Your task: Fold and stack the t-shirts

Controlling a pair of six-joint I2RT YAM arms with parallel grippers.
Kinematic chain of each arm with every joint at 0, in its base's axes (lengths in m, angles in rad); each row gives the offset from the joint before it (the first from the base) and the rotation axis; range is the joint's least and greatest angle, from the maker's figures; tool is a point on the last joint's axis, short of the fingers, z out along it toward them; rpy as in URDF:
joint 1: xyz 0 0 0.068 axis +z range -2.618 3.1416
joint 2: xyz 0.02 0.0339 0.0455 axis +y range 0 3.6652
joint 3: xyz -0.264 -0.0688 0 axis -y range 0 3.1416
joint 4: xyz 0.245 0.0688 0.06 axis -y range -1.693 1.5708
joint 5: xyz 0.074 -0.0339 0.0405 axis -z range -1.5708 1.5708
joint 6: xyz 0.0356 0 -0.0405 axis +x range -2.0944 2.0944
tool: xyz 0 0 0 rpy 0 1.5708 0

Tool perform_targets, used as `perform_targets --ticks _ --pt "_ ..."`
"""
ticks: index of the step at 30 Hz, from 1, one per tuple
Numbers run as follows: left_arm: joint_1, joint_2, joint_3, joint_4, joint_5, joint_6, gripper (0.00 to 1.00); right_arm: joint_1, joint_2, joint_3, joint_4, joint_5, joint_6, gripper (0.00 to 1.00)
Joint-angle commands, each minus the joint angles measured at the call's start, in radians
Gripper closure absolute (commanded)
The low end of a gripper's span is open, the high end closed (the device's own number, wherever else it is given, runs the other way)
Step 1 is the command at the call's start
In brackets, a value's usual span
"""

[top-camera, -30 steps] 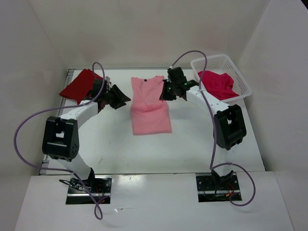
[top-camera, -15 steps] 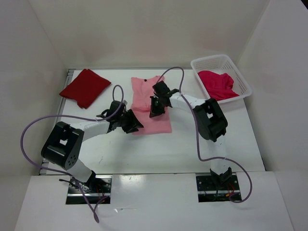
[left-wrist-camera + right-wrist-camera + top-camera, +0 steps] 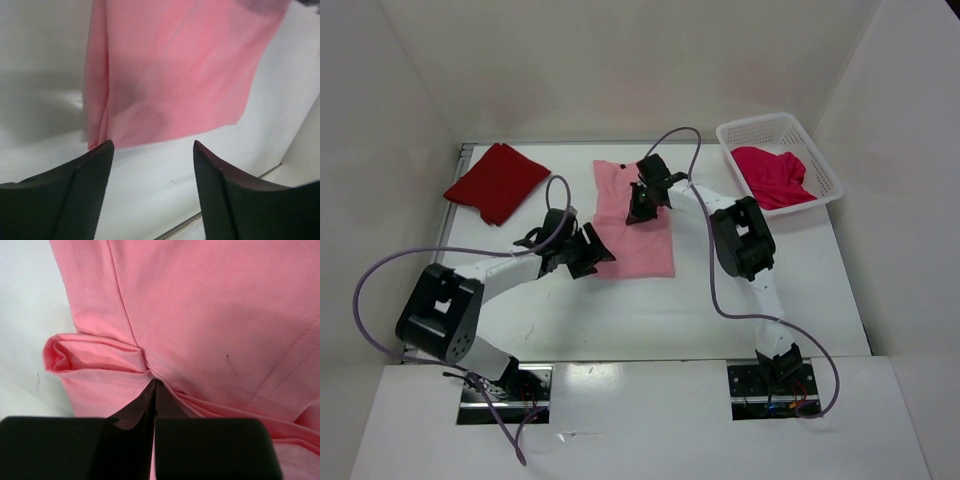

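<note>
The light pink t-shirt [image 3: 638,232] lies spread in the middle of the table, its collar towards the back. My right gripper [image 3: 638,207] is down on its upper left part. In the right wrist view the right gripper [image 3: 154,383] is shut, with a fold of the pink t-shirt [image 3: 210,315] gathered at its tips. My left gripper [image 3: 598,250] is at the shirt's lower left corner. It is open over bare table, and the pink hem [image 3: 165,90] lies just beyond its fingertips [image 3: 102,155]. A dark red t-shirt [image 3: 497,181] lies folded at the back left. A magenta t-shirt [image 3: 772,175] is bunched in the basket.
The white lattice basket [image 3: 755,122] stands at the back right corner. Purple cables [image 3: 380,270] loop beside both arms. White walls close in the table on the left, back and right. The table's metal edge [image 3: 185,225] shows near the left fingers.
My left gripper has opened wider at the shirt's lower left corner. My right gripper has shut on the pink cloth and shifted slightly towards the back.
</note>
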Motion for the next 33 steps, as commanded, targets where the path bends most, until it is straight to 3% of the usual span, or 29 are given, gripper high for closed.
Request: perform_targets --ticks 1,6,11,19,25,32,33 --pt "0.019 -0.138 -0.001 -0.060 -0.069 0.053 0.27 -0.020 -0.049 0.018 0.014 0.023 0.002 1.00" --pt "0.059 -0.224 -0.056 -0.106 -0.070 0.062 0.29 -0.041 -0.250 -0.110 0.053 0.003 0.016 0.97" --pt "0.059 -0.152 -0.128 -0.028 -0.013 0.027 0.35 -0.061 -0.500 -0.415 0.135 -0.028 0.053 0.69" --pt "0.059 -0.033 -0.093 0.015 -0.013 0.036 0.44 -0.113 -0.766 -0.863 0.247 -0.006 0.182 0.69" --pt "0.059 -0.020 -0.117 0.051 -0.023 -0.011 0.56 -0.159 -0.772 -1.019 0.340 -0.039 0.249 0.54" --pt "0.059 0.035 -0.107 0.091 -0.011 -0.011 0.59 -0.168 -0.662 -1.031 0.403 -0.115 0.258 0.52" --pt "0.059 0.049 -0.098 0.091 -0.001 -0.011 0.61 -0.168 -0.662 -1.031 0.403 -0.115 0.258 0.56"
